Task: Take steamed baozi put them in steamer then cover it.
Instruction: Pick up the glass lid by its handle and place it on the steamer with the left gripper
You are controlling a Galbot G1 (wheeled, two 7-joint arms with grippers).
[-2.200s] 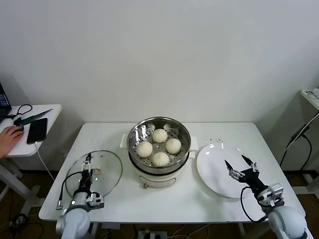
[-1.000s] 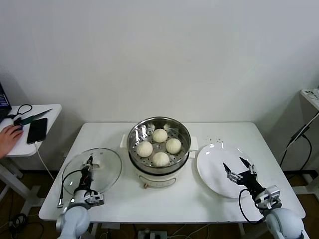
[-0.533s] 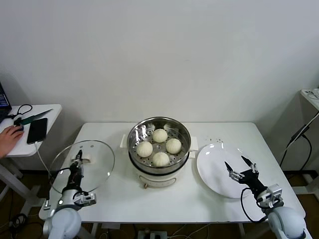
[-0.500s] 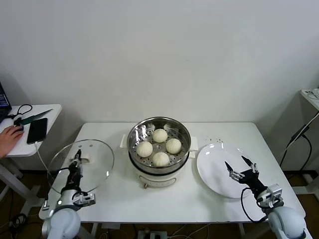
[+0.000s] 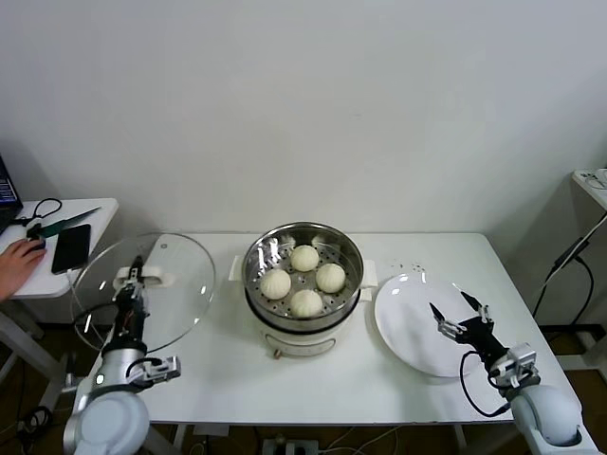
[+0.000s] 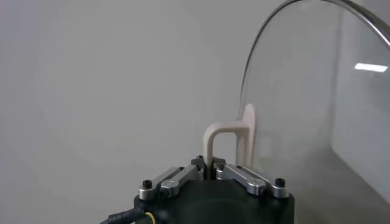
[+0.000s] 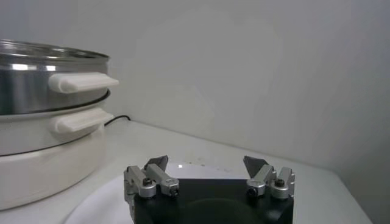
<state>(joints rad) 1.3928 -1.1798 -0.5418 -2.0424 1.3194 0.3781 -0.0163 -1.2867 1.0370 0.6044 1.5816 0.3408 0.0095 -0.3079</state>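
Head view: no readable writing anywhere. Centre frame, the steamer (image 5: 303, 284) sits uncovered with four baozi (image 5: 304, 258) on its tray. Left side, the left gripper (image 5: 132, 284) is clamped on the cover (image 5: 142, 294) by its handle, lid raised and tilted off the table (image 5: 379, 379). Far left, a phone (image 5: 70, 248) on a side table. Lower right, the right gripper (image 5: 459, 315) hangs over a bare white plate (image 5: 408, 322), jaws wide.

Left wrist view: the cover's (image 6: 292, 97) handle is pinched tight in the left gripper (image 6: 212, 171).

Right wrist view: the right gripper (image 7: 207, 167) is spread wide, holding nothing; the steamer (image 7: 42, 115) is at left.
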